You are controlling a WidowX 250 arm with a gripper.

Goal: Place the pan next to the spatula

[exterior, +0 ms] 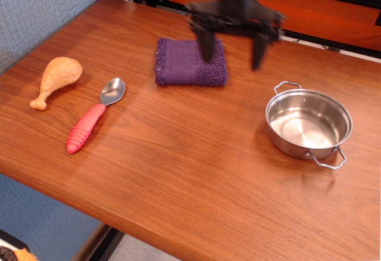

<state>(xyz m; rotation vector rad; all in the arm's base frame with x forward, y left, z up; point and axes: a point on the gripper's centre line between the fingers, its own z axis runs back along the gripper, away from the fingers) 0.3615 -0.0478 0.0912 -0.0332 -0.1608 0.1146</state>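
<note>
The pan, small, round and shiny with two wire loop handles, sits upright on the right side of the wooden table. The spatula, with a metal bowl and a red ribbed handle, lies at the left, angled toward the front left. My gripper is black and motion-blurred. It hangs above the table's back middle, over the right edge of the purple cloth, to the upper left of the pan. Its two fingers point down, spread wide apart and empty.
A folded purple cloth lies at the back middle. A tan toy chicken drumstick lies left of the spatula. The wooden table ends at a front edge with a drop. A blue wall stands at the left, an orange and black frame behind.
</note>
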